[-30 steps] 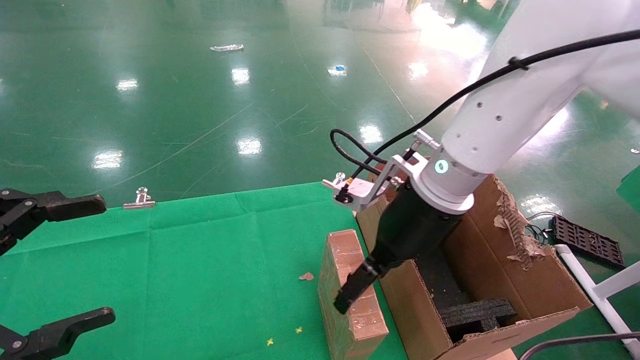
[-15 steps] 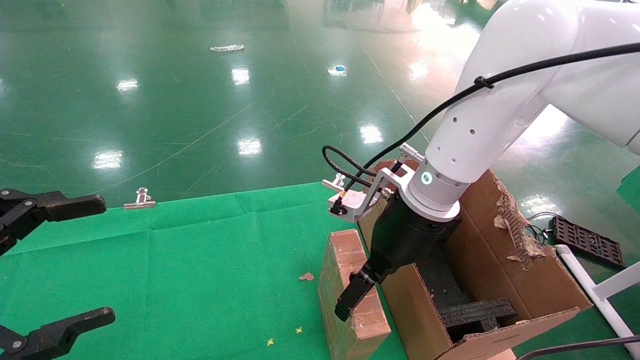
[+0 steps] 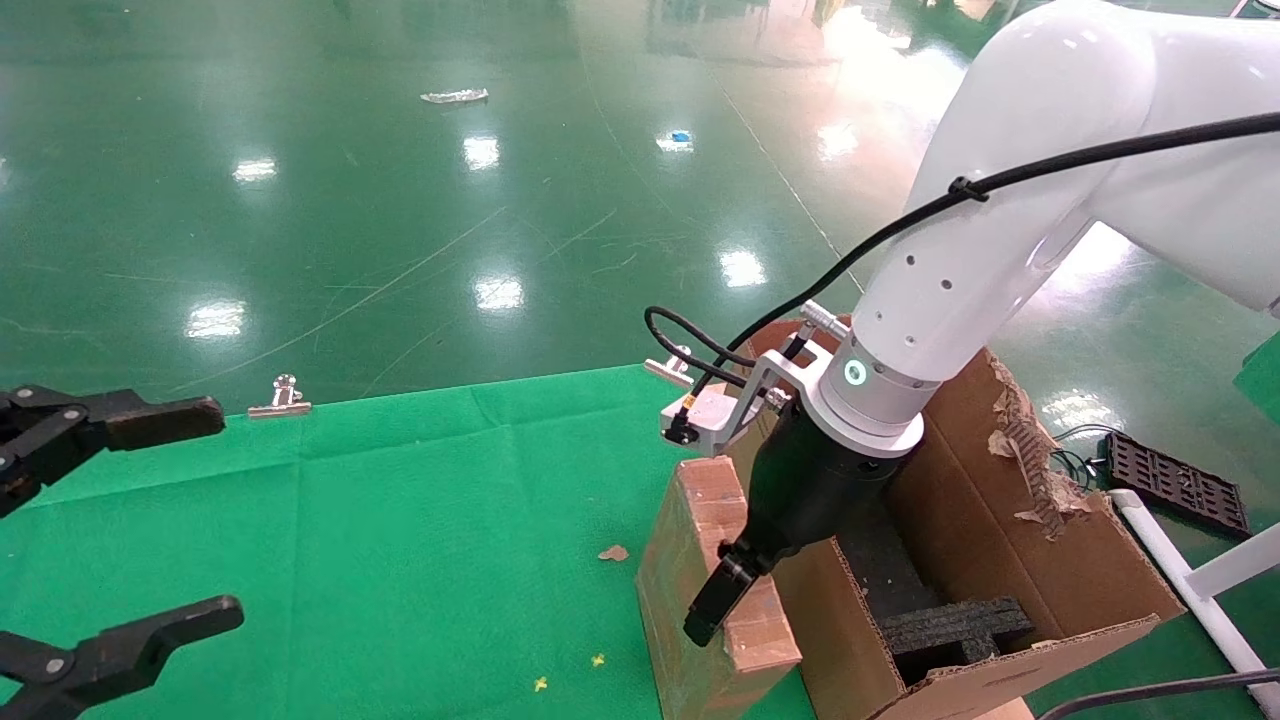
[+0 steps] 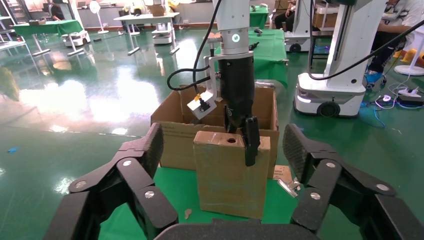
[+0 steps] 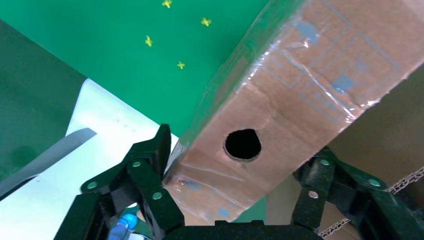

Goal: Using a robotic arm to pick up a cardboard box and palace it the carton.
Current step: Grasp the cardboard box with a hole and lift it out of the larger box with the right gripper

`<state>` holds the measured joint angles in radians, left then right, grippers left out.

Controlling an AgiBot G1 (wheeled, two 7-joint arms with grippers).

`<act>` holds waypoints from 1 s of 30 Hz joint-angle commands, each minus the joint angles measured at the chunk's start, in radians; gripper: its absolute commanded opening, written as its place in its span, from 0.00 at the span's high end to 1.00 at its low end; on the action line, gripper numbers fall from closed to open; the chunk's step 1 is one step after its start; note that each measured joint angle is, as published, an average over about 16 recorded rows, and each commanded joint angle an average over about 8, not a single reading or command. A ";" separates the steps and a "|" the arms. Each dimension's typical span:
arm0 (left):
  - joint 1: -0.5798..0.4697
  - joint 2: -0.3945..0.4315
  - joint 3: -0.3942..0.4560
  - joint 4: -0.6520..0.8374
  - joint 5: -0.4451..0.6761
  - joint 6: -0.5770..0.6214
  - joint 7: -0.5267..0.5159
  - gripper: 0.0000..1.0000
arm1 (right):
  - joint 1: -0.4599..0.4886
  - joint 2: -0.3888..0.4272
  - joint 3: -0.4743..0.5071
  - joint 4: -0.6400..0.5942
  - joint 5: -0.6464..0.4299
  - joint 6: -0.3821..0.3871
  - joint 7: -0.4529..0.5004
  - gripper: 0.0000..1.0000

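Observation:
The small brown cardboard box (image 3: 700, 520) stands on end on the green cloth, against the carton's left wall, leaning a little. My right gripper (image 3: 722, 600), on the white arm, is closing on the box's top from above. In the right wrist view its fingers (image 5: 150, 160) are still open on both sides of the taped top (image 5: 300, 95) near the round hole (image 5: 243, 144). The large carton (image 3: 1040, 560) stands open at the right with a torn flap. My left gripper (image 3: 225, 512) hovers open and empty at the far left. The left wrist view shows the box (image 4: 227, 185) before the carton (image 4: 172, 137).
Black foam blocks (image 3: 955, 625) lie inside the carton. A cardboard scrap (image 3: 612, 552) lies on the green cloth (image 3: 400, 520). A metal clip (image 3: 283, 397) holds the cloth's far edge. A black tray (image 3: 1175, 480) and a white frame (image 3: 1190, 590) are on the floor at the right.
My right arm has come down a little around the top of the box. The box's top has tilted. My left gripper has begun to close.

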<state>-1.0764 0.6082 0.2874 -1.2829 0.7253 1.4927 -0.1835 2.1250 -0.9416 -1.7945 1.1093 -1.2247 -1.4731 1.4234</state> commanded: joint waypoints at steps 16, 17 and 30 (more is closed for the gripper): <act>0.000 0.000 0.001 0.000 -0.001 0.000 0.001 1.00 | 0.017 0.102 0.049 0.047 0.025 0.079 -0.086 1.00; 0.000 0.000 0.001 0.000 -0.001 -0.001 0.001 1.00 | 0.024 0.126 0.066 0.053 0.036 0.098 -0.111 1.00; 0.000 -0.001 0.002 0.000 -0.001 -0.001 0.001 1.00 | 0.185 0.407 0.231 -0.070 0.072 0.230 -0.388 1.00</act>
<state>-1.0769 0.6074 0.2894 -1.2828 0.7239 1.4919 -0.1825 2.3041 -0.5420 -1.5763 1.0462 -1.1676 -1.2540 1.0491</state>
